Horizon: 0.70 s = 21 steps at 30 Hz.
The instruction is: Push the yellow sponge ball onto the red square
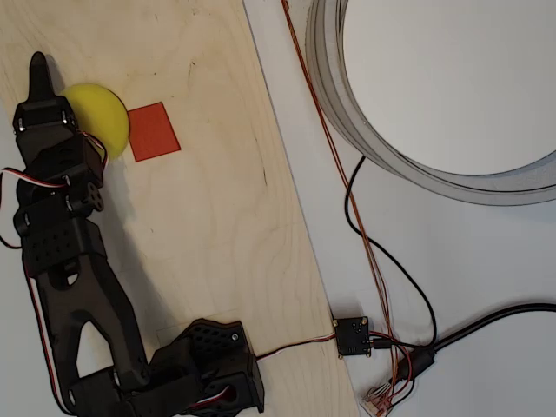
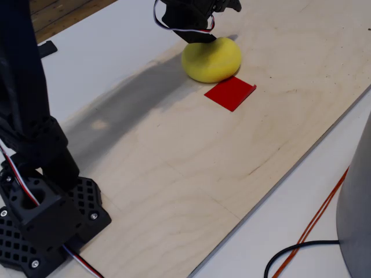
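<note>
Gripper (image 1: 39, 74) at left of yellow sponge ball (image 1: 102, 113), fingers part open; ball touches red square (image 1: 153, 131); push gently rightward.

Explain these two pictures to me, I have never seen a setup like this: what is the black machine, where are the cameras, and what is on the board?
The black machine is a small robot arm bolted on a wooden board. One picture looks straight down from above; the other is taken from a low camera beside the arm's base. On the board lie a yellow sponge ball and a flat red square, the ball touching the square's edge. The arm's gripper sits against the ball; whether its jaws are open is hard to tell. Nothing is held. Cables and a grey ring lie off the board.
</note>
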Tool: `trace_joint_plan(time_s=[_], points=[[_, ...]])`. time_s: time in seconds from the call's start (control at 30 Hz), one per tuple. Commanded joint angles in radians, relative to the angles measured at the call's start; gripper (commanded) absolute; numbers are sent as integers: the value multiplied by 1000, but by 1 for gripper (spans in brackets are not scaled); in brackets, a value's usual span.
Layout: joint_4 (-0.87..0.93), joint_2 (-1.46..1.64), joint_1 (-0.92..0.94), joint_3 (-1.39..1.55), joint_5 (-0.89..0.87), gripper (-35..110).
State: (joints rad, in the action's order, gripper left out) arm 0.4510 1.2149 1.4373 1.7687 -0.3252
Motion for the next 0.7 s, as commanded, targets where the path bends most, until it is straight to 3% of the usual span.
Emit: trace_joint_plan(time_s=[0.0,0.67], points=[[0,60,11,61,-15,29],[-46,212,20,236,3,29]])
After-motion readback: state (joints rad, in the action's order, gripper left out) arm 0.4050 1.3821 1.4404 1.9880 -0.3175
